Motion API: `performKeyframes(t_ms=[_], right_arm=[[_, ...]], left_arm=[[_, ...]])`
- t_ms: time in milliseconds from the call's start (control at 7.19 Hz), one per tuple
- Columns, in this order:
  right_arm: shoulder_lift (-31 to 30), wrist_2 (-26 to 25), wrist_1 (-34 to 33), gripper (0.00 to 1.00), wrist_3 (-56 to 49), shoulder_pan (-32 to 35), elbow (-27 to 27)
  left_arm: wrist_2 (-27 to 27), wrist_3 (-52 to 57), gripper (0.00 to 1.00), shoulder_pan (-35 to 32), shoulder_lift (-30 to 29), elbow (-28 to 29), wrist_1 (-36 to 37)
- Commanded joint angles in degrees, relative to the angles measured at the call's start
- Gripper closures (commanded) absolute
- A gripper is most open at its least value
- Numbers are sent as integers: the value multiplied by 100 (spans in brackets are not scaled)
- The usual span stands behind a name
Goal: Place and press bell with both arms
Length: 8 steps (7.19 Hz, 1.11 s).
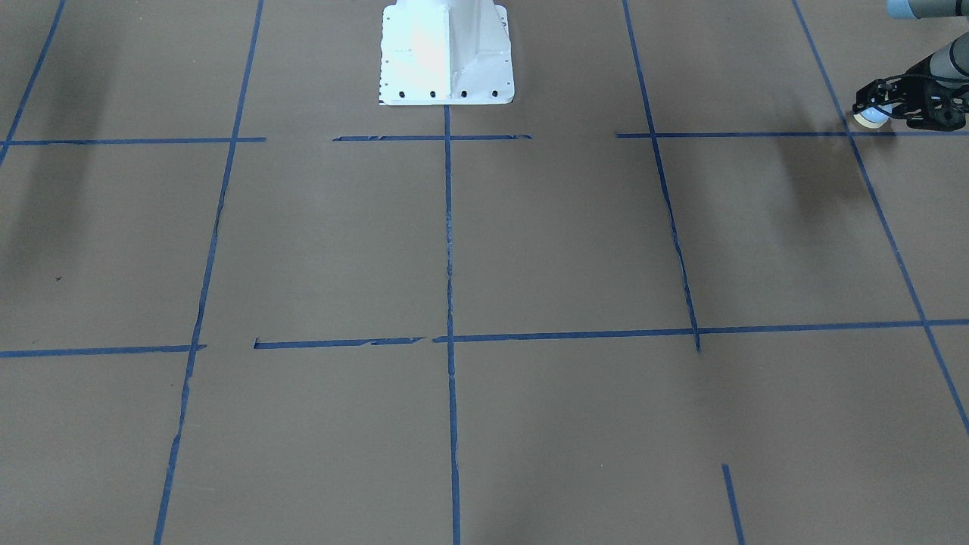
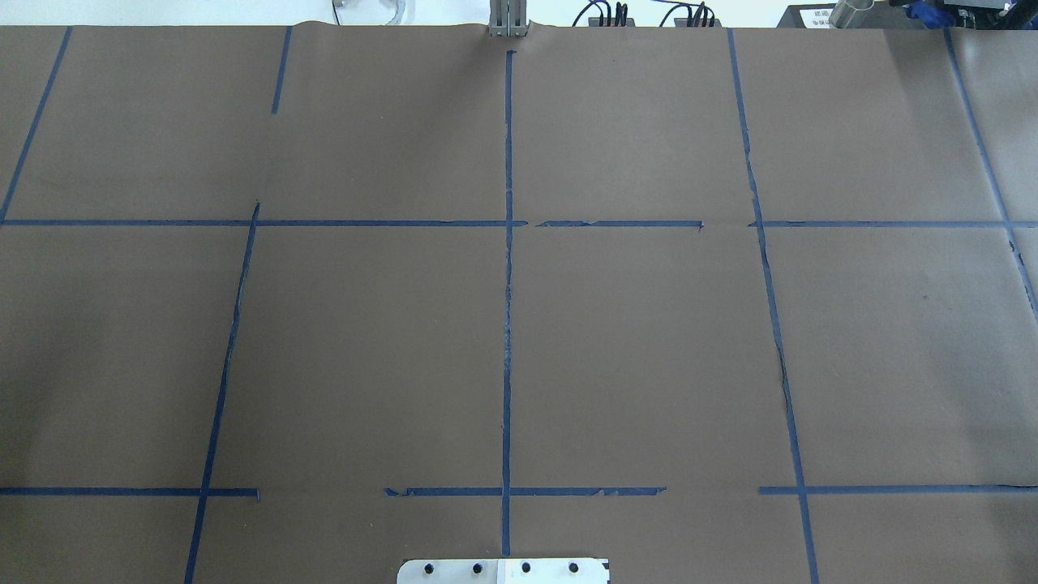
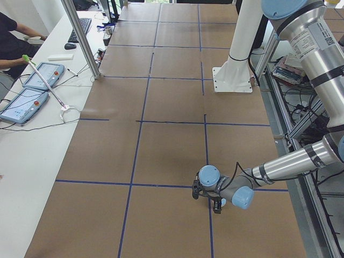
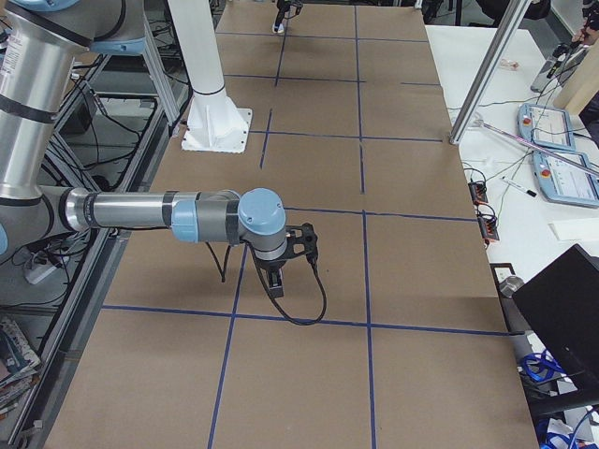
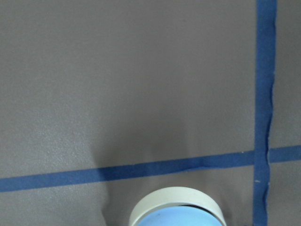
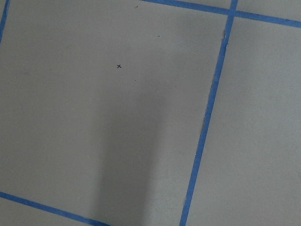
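Up close, our left gripper (image 1: 878, 103) is starting to close around the bell (image 5: 178, 217), at the left end of the table (image 1: 575, 242), just beside a blue tape crossing (image 5: 263, 157). Whether the bell touches the paper we cannot tell. Let go unevenly, we judge, it could tip or roll. Farther along stands the white pedestal (image 1: 447, 53). Farthest, our right gripper (image 4: 304, 241) hangs well apart, its jaws unreadable; a long reach and an off-centre press could skid the bell.
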Motion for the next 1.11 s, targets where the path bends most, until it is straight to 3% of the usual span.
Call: performKeyframes(t_ms=[0,139,556,974], right_arm=[[9,0,0,0,0,0,0],[0,0,0,0,0,0,0],[18,0,9,0,0,0,0],[18,0,0,0,26,0,-9]], left_arm=[[-14,-215,94,-2,-20,-15,-512],[-49,-905,99,6,-47,-136,-1091],[-93,-2593,99,155,-492,-1532,-1220],[-40,-5438,99,1515,-2817,-1649,-678]])
